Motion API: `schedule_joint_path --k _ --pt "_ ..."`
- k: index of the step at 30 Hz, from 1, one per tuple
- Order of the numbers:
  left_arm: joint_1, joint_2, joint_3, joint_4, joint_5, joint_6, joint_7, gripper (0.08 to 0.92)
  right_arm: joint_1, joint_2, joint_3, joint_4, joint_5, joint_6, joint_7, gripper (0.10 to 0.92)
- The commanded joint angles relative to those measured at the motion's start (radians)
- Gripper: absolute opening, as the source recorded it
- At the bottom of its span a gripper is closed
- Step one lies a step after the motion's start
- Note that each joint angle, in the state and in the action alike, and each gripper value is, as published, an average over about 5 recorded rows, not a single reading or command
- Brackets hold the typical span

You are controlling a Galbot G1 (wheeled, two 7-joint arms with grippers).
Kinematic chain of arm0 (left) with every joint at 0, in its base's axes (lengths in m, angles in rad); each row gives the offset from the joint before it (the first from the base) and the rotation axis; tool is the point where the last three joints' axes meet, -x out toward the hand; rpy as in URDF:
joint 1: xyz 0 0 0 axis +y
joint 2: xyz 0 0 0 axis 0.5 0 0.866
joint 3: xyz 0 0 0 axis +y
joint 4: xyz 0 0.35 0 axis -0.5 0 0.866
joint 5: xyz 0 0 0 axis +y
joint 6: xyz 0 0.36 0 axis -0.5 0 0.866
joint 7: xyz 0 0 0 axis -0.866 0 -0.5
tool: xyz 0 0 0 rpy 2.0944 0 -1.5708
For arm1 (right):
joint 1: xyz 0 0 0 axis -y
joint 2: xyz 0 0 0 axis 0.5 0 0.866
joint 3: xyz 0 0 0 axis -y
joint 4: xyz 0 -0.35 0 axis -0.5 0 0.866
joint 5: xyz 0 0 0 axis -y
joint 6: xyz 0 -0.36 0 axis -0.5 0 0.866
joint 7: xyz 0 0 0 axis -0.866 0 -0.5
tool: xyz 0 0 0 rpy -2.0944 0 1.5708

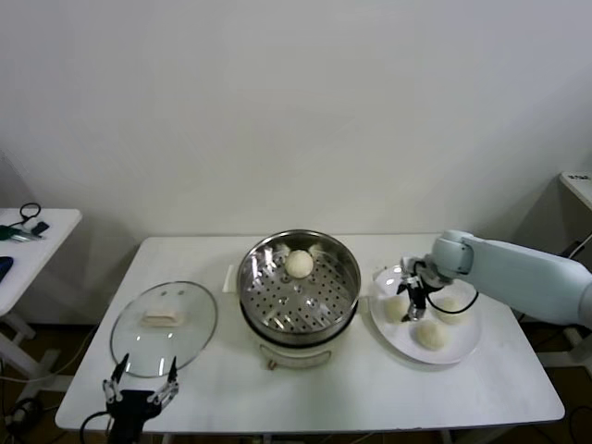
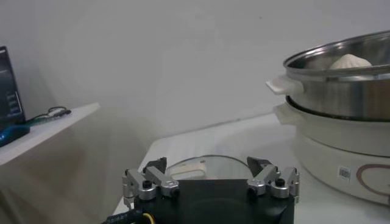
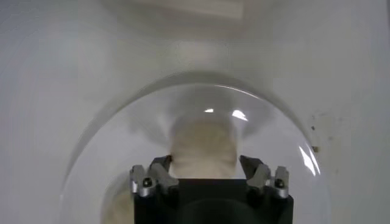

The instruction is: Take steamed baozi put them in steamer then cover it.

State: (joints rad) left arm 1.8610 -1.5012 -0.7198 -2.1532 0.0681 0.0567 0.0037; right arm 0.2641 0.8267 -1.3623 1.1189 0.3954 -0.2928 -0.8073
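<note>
The steamer [image 1: 252,294] stands mid-table on its white pot base [image 1: 294,354], with one cream baozi [image 1: 299,264] in it at the back. Three more baozi lie on a white plate [image 1: 468,344] to its right. My right gripper [image 1: 408,306] is down on the plate's leftmost baozi [image 1: 395,309]. In the right wrist view its jaws are closing on both sides of that baozi [image 3: 204,145]. The glass cover [image 1: 190,335] lies flat to the steamer's left. My left gripper [image 1: 141,382] hangs open at the front table edge just before the cover [image 2: 210,165], holding nothing.
The other two plate baozi [image 1: 428,334] [image 1: 450,305] lie right of the one my right gripper is closing on. A white side table [image 1: 42,227] with dark items stands at the far left. In the left wrist view the steamer [image 2: 341,91] rises to one side, well apart from the fingers.
</note>
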Motion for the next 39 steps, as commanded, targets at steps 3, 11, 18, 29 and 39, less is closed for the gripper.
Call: schedule_joint_path --k 3,11,18,29,39 --pt "0.001 -0.001 0.001 -0.003 0.000 -0.002 -0.001 0.823 0.004 0.002 0.025 -0.005 0.012 0.001 -0.026 0.515" --pt "0.009 0.001 0.003 -0.007 0.004 -0.007 -0.001 0.823 0.475 -0.075 -0.240 0.107 0.142 0.059 -0.114 0.442" --pt "0.010 0.002 0.013 -0.011 0.012 -0.008 0.000 0.823 0.861 -0.005 -0.354 0.300 0.392 0.013 -0.131 0.441" --pt "0.017 0.008 0.013 -0.027 0.009 -0.010 0.000 0.823 0.711 0.231 -0.151 0.535 0.608 -0.212 0.113 0.441" --pt "0.028 0.008 0.008 -0.049 0.003 -0.013 -0.001 0.823 0.394 0.375 -0.135 0.427 0.482 -0.299 0.242 0.441"
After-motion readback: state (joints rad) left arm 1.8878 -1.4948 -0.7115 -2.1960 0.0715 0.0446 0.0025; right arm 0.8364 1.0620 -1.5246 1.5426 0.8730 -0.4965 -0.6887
